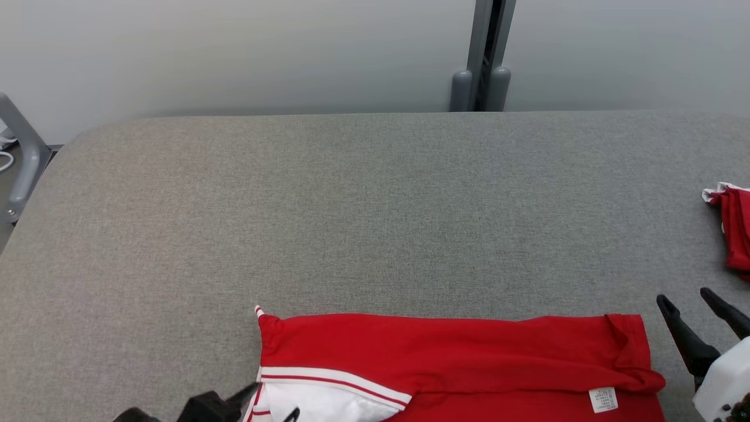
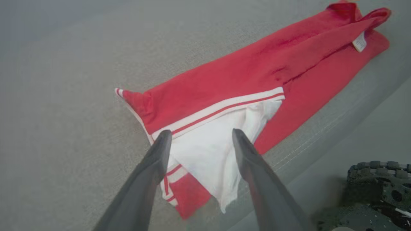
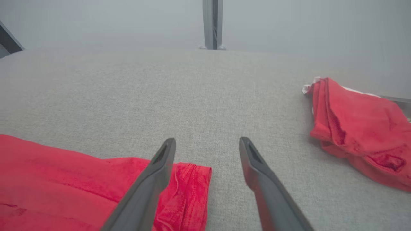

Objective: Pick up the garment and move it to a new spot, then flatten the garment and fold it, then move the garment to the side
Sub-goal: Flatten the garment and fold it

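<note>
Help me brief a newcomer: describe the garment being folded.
On the grey table, look at the near edge. The garment lies there, a long red strip; unlike the bunched pile at right, it shows a white panel and label.

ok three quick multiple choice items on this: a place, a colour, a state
1. Where on the table is the bunched red garment? A. right edge B. left edge C. far middle
2. What colour is the label on the long garment? A. black B. white C. yellow
3. The right gripper is: A. shut on cloth B. shut, empty C. open
1 A: it lies at the head view's right border. 2 B: a small white tag on red cloth. 3 C: its fingers stand apart, gripping nothing.
</note>
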